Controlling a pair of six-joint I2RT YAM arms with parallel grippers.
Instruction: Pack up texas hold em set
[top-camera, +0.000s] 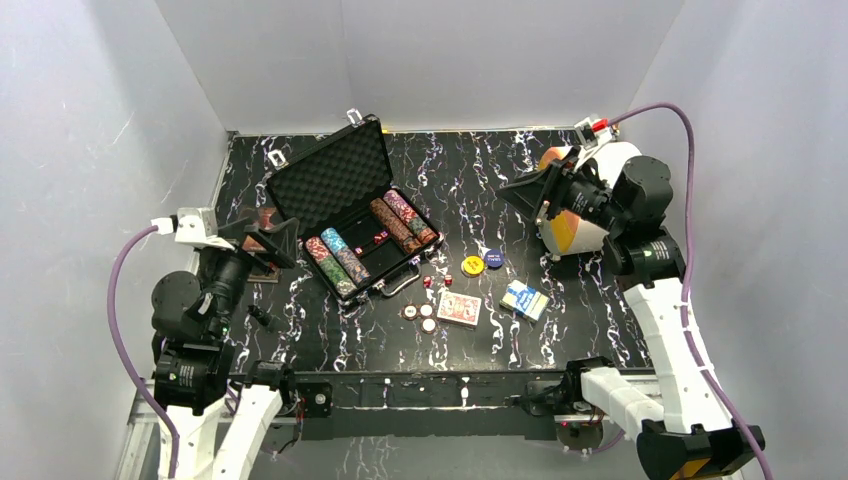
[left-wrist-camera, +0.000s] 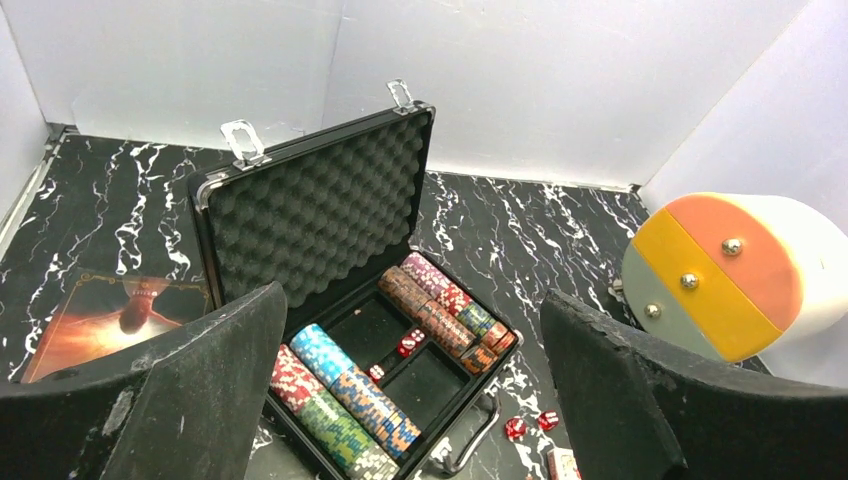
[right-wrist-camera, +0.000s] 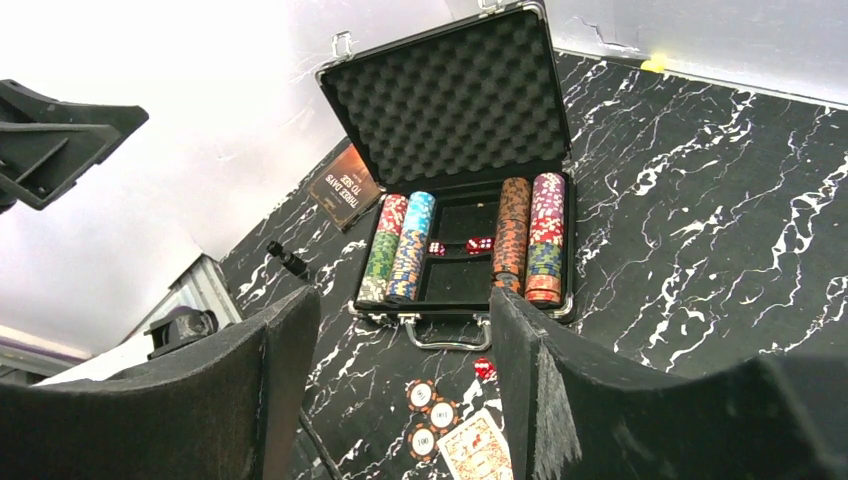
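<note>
white cylinder (left-wrist-camera: 790, 270) on its side, 2 o'clock, face striped orange, yellow, grey with three studs | dark brown booklet (left-wrist-camera: 115, 315) flat, 9 o'clock | black white-veined marble tabletop (top-camera: 480, 170)

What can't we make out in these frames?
- booklet: mostly behind the left gripper in the top view; its lower edge is hidden by that gripper in the left wrist view.
- red deck: cut off by the bottom edge in both wrist views.
- blue deck: outside both wrist views.
- buttons lettering and dice pips: too small in the top view.
</note>
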